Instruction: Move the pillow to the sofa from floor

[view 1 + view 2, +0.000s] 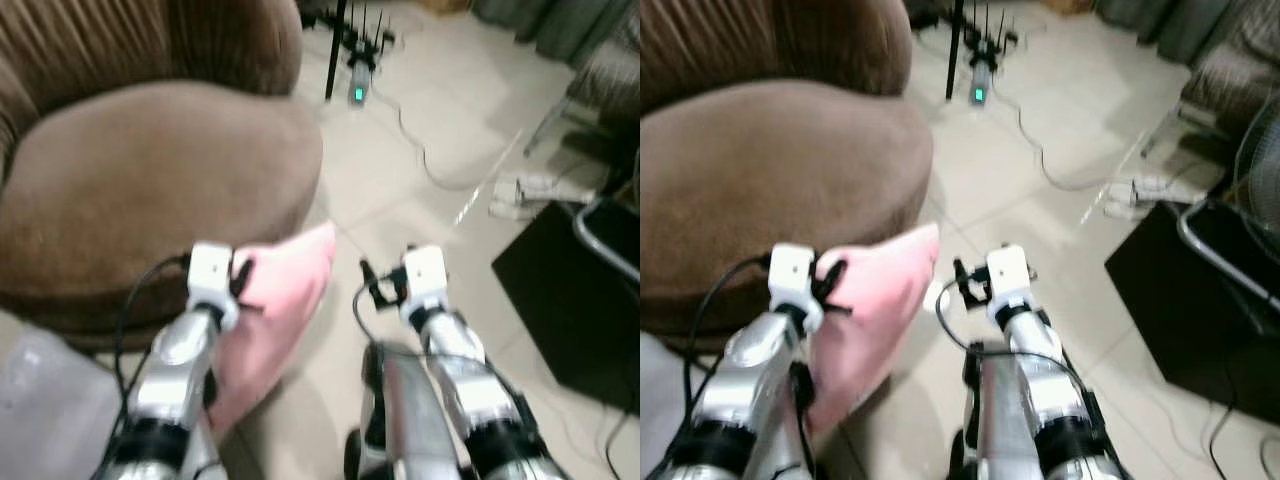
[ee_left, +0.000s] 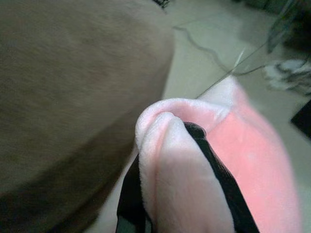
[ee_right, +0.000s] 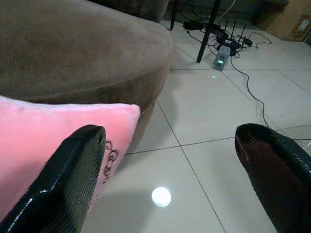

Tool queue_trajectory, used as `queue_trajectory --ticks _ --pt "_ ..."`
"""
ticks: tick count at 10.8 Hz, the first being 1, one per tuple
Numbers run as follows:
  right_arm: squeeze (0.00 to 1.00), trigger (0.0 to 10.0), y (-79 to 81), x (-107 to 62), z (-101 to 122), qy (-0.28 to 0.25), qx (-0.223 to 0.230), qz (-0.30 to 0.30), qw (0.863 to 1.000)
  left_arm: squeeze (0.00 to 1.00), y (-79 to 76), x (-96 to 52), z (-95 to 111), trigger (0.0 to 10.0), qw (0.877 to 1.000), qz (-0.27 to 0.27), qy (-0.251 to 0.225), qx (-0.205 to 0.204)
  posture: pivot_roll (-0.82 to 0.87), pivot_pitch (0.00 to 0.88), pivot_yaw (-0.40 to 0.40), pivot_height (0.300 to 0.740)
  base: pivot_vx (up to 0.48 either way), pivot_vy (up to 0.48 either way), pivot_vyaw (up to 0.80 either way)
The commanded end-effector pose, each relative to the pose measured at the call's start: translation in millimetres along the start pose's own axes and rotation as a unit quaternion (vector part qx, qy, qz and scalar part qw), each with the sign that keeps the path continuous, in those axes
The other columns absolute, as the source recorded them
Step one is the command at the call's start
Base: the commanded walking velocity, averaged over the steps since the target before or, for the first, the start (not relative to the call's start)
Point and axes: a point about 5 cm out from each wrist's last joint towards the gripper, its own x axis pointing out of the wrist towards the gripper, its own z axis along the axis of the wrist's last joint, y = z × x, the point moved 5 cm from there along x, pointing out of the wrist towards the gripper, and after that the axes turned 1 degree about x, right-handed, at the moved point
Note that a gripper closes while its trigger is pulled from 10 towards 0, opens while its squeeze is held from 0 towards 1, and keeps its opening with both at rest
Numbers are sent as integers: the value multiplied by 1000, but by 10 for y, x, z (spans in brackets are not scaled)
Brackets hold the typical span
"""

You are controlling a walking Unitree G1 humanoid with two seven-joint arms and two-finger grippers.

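Holding the pink pillow (image 1: 285, 300) w/ my left gripper (image 2: 187, 145): both black fingers (image 2: 218, 174) are pinched tight on a folded edge of the plush, one each side, so that grip looks solid. The pillow hangs off that pinch, its top corner up near the front edge of the brown sofa (image 1: 150, 180), the rest drooping toward the tile floor (image 1: 420, 200); can't tell whether the bottom end is touching the floor, as my arm hides it. My right gripper (image 3: 170, 170) is wide open w/ nothing in it, hovering over bare tile just beside the pillow's corner, close but apart from it. So I judge the step as mid-carry: pickup done, placing not yet done. The sofa seat is right in front on my left, round cushion, backrest behind it. Next move prob calls for raising the left arm enough that the pillow clears the seat's front rim, reaching fwd and left over the cushion, then opening the fingers. One-edge grip means the pillow will swing and sag, so I'd lift generously; the right gripper could support the loose side if needed. Cables and a router (image 1: 358, 80) w/ a green light sit farther off on the floor, well apart from my path, as is the black box (image 1: 570, 300) on my right.
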Motion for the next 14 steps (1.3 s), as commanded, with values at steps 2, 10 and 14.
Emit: queue_trajectory --ticks 2,10,14 --pt "243 10000 -65 -92 -162 21 9 -10 1000 0 -49 -40 -88 10000 1000 0 3 20 63 75 -129 543 0 0 0" --pt "286 10000 -90 -137 -255 35 14 -15 999 0 -341 51 -13 10000 998 -38 -15 42 37 76 -124 666 0 0 0" --pt "302 10000 -126 -145 -304 44 16 -20 999 0 -347 105 35 10000 998 -41 -19 48 40 48 -121 725 0 0 0"
